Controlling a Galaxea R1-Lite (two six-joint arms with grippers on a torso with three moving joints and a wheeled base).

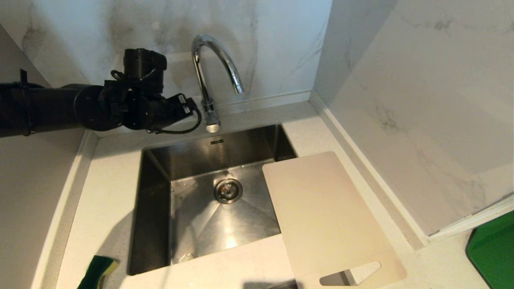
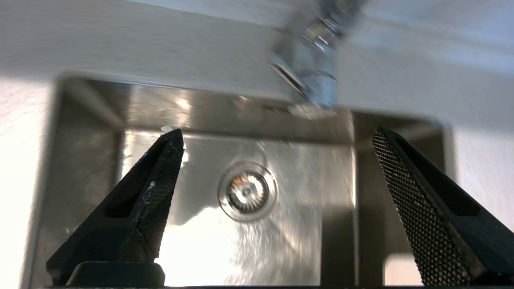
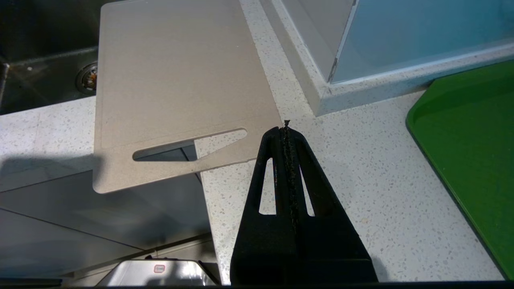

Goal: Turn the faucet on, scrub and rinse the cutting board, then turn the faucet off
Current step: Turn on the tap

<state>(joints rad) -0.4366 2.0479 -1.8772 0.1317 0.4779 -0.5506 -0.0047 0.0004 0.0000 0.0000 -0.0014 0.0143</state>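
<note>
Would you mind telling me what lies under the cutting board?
The cutting board rests on the counter, its left edge overhanging the sink and its handle end past the counter's front edge. Whatever lies directly beneath it is covered.

Head view high, facing down over sink (image 1: 160,208), left wrist view close above drain (image 2: 247,191), right wrist view near counter (image 3: 361,180), all sharing sink.

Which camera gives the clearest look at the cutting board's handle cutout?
The right wrist view: the cutting board takes up its upper left, and the whole slanted cutout shows, at the end overhanging the counter edge. The head view shows the same board with the cutout low at its bottom edge. The left wrist view shows none of it.
</note>
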